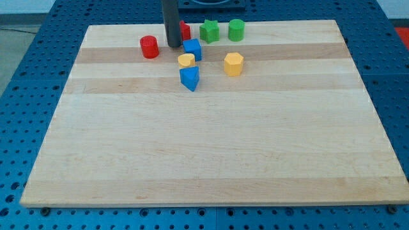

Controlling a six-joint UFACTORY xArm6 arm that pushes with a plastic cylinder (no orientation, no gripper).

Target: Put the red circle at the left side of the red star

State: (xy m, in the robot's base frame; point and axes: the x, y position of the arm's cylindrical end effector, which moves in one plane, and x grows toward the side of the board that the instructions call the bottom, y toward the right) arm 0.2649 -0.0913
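Observation:
The red circle [149,46], a short cylinder, stands near the view's top left of the wooden board [211,140]. The red star [185,30] is mostly hidden behind my dark rod; only its right edge shows. My tip [174,45] rests on the board between the two, just right of the red circle and just in front of the red star. It touches neither block that I can see.
A blue cube [192,49], a yellow heart [186,61] and a blue pointed block [190,78] sit right of and below the tip. A yellow hexagon [233,64], a green star [209,30] and a green circle [236,29] lie further right.

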